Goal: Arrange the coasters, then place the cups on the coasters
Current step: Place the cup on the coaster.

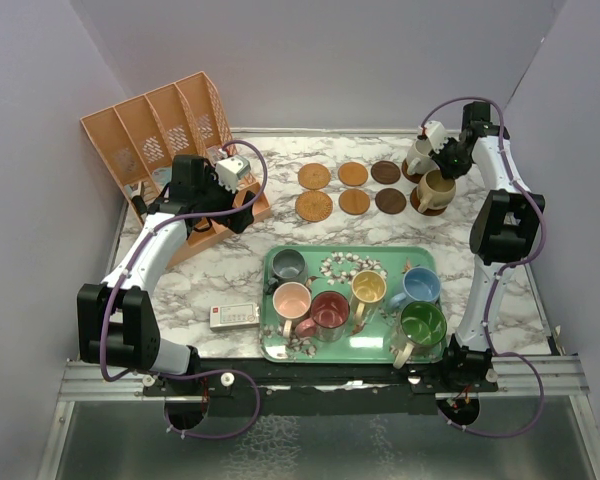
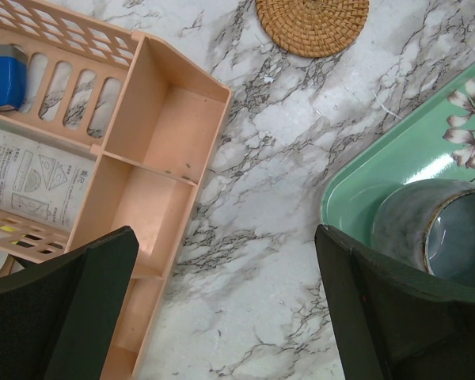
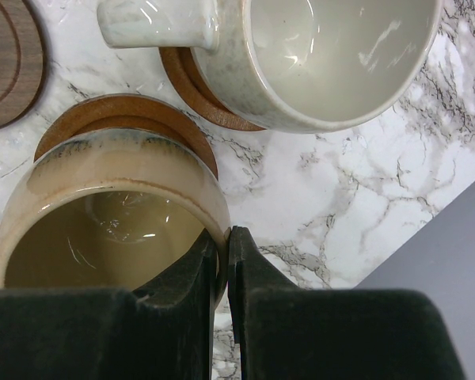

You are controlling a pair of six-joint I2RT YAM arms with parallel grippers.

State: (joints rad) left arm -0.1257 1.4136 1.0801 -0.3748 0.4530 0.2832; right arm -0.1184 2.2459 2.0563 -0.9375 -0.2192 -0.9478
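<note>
- R claw (image 3: pixel 224 233): clenched, jaws almost together, pinching the rim wall of the tan mug (image 3: pixel 103 214). One finger is inside the cup, the other outside.
- Tan mug is over a brown coaster (image 3: pixel 119 107) at far-right of table, front row. Can't tell if its base is fully down.
- Cream mug (image 3: pixel 324 55) is just behind it on its own coaster (image 3: pixel 191 89). The 2 mugs are close w/ a gap btw them.
- L claw (image 2: pixel 226 236): released, jaws wide apart, only bare marble btw them. It hovers btw the orange organiser (image 2: pixel 166 134) and the green tray (image 2: pixel 356 190).
- Grey mug (image 2: pixel 435 229) is in the tray's corner, just beside one L finger. Touching or not: can't tell.
- Six bare coasters (image 1: pixel 353 174) make up 2 rows of 4 w/ the two occupied ones, far-centre. At least one is woven.
- Tray, near-centre, also holds the pink mug (image 1: pixel 292 298), dark red mug (image 1: pixel 330 310), yellow mug (image 1: pixel 368 288), blue mug (image 1: pixel 420 286) and green mug (image 1: pixel 421 322), all upright.
- Small white box (image 1: pixel 233 316) w/ a red end lies just left of the tray.
- Surface: white marble-look table (image 1: pixel 230 260) w/ grey veins, and a metal rail (image 1: pixel 310 378) along the near edge.
- Room: plain pale lilac walls (image 1: pixel 330 60) on 3 sides.
</note>
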